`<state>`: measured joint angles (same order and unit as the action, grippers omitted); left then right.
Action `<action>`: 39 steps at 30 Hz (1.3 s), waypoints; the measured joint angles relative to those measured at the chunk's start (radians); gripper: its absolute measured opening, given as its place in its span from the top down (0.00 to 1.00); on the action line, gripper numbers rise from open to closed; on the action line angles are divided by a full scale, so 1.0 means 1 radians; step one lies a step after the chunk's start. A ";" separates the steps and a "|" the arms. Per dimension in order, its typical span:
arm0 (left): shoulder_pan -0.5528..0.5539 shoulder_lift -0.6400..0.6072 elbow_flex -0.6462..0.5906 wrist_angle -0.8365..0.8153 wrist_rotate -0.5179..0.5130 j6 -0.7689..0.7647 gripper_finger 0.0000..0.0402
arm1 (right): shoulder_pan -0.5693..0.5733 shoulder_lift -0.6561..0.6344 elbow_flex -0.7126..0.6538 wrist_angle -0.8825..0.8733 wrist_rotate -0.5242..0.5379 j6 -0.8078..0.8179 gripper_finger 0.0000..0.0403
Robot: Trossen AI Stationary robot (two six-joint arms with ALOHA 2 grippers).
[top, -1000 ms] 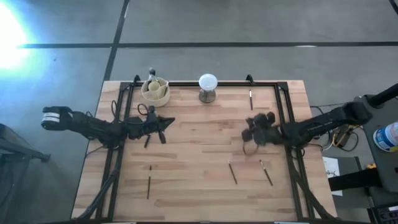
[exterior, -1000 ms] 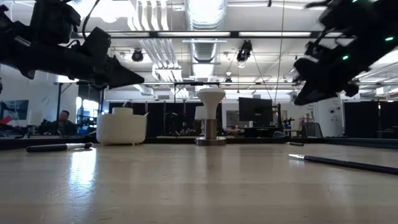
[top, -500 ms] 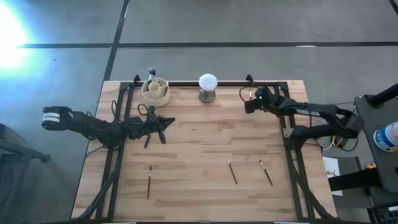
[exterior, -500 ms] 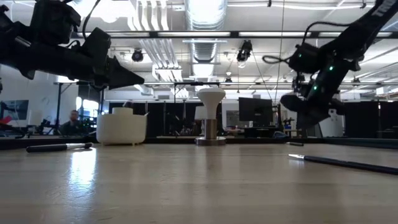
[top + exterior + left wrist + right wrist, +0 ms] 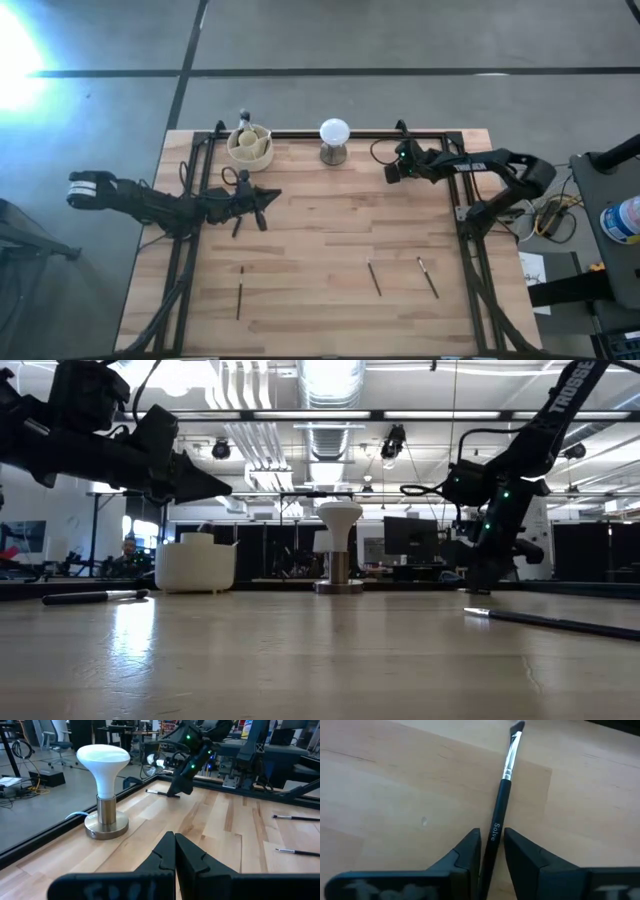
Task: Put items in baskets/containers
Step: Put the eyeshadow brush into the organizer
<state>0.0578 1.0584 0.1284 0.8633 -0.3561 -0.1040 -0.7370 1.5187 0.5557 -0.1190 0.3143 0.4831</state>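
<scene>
Right gripper [image 5: 488,851] has dropped, fingers narrowly parted astride a brush [image 5: 501,805], beyond the white ball [image 5: 334,132].

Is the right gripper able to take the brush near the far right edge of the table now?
Probably yes: the right gripper sits right over that brush, open fingers on either side of its handle, nothing between.

In the right wrist view, the lower end of the thin dark-handled makeup brush with a silver ferrule [image 5: 501,802] is hidden between the right hand [image 5: 490,851]'s fingers. From overhead, that hand, at two o'clock on the surface, covers the brush.
</scene>
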 joint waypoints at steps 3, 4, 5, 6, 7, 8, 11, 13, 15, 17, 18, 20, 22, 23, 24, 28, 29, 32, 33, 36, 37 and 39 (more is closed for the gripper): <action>0.000 0.000 0.000 -0.009 0.000 -0.004 1.00 | 0.004 0.000 0.000 0.000 -0.011 0.003 0.85; 0.001 0.000 0.000 -0.019 0.000 -0.010 1.00 | 0.005 -0.002 -0.002 0.002 -0.017 -0.002 0.87; 0.001 0.000 0.000 -0.027 0.000 -0.011 1.00 | 0.006 -0.006 -0.004 0.000 -0.023 -0.011 0.89; 0.001 0.000 0.000 -0.030 0.000 -0.011 1.00 | 0.006 -0.011 -0.005 -0.004 -0.029 -0.014 0.92; 0.001 0.000 0.000 -0.030 0.000 -0.014 1.00 | 0.006 -0.016 -0.006 -0.010 -0.039 -0.018 0.94; 0.001 0.000 0.000 -0.028 -0.001 -0.023 1.00 | 0.006 -0.022 -0.006 -0.019 -0.049 -0.024 0.95; 0.002 0.000 0.008 -0.028 -0.001 -0.079 1.00 | 0.022 -0.060 -0.016 -0.054 -0.084 -0.044 0.96; 0.002 0.000 0.021 -0.025 0.010 -0.084 1.00 | 0.054 -0.102 -0.034 -0.062 -0.099 -0.047 0.96; 0.000 0.000 0.030 -0.022 0.034 -0.084 1.00 | 0.100 -0.154 -0.060 -0.030 -0.099 -0.048 0.96; -0.002 0.009 0.038 -0.015 0.038 -0.109 1.00 | 0.160 -0.212 -0.094 0.010 -0.093 -0.044 0.96; -0.002 0.018 0.042 -0.015 0.044 -0.112 0.99 | 0.195 -0.240 -0.111 0.030 -0.085 -0.039 0.96; -0.006 0.052 0.054 -0.004 0.046 -0.113 0.97 | 0.269 -0.298 -0.142 0.086 -0.073 -0.021 0.97; -0.013 0.103 0.067 0.033 0.047 -0.119 0.94 | 0.348 -0.354 -0.166 0.148 -0.042 0.001 0.97; -0.017 0.135 0.075 0.078 0.049 -0.122 0.91 | 0.387 -0.378 -0.177 0.181 -0.021 0.009 0.97; -0.021 0.169 0.085 0.129 0.050 -0.122 0.89 | 0.429 -0.400 -0.187 0.222 -0.003 0.011 0.97; -0.041 0.333 0.140 0.374 0.075 -0.090 0.80 | 0.587 -0.466 -0.221 0.466 0.026 -0.024 0.97; -0.044 0.374 0.159 0.435 0.107 -0.078 0.78 | 0.626 -0.472 -0.230 0.540 0.028 -0.045 0.97; -0.051 0.483 0.231 0.582 0.240 -0.072 0.75 | 0.739 -0.467 -0.249 0.756 0.029 -0.122 0.97; -0.053 0.511 0.259 0.613 0.284 -0.072 0.75 | 0.774 -0.459 -0.251 0.825 0.029 -0.153 0.97; -0.068 0.573 0.350 0.637 0.338 -0.069 0.74 | 0.856 -0.422 -0.246 0.958 0.028 -0.234 0.97; -0.072 0.585 0.377 0.633 0.339 -0.064 0.74 | 0.878 -0.407 -0.235 0.978 0.029 -0.252 0.97; -0.078 0.598 0.424 0.611 0.339 -0.052 0.74 | 0.913 -0.374 -0.208 1.001 0.028 -0.278 0.97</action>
<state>-0.0198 1.6560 0.5525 1.4743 -0.0170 -0.1564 0.1764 1.1451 0.3480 0.8817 0.3428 0.2048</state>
